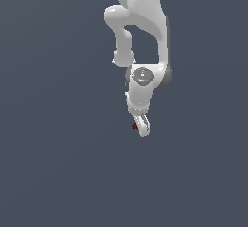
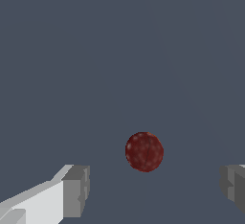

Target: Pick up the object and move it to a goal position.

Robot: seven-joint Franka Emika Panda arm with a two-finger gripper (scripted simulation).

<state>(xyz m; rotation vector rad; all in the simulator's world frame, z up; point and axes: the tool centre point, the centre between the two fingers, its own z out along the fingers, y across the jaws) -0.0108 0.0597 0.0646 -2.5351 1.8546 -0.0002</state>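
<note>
The white robot arm (image 1: pixel 140 37) reaches down from the top of the exterior view over a plain dark grey-blue tabletop (image 1: pixel 58 163). Its wrist bends toward the surface and ends in the pincer (image 1: pixel 142 125), which sits a little below the middle of that view.

The pincer is open. In the wrist view its two grey-tipped fingers (image 2: pixel 75 191) stand well apart at opposite edges of the picture, with bare surface between them. Neither finger touches anything.

The ball (image 2: pixel 144 151), a small dark red mottled sphere, lies on the tabletop. In the wrist view it sits within the span of the two fingers, closer to the middle than to either one, and clear of both. In the exterior view only a small red speck (image 1: pixel 134 126) shows, just at the left edge of the pincer tip and much smaller than the fingers; most of it is hidden behind the pincer from this angle.

Whether the fingertips have reached the level of the ball cannot be judged from either view.
</note>
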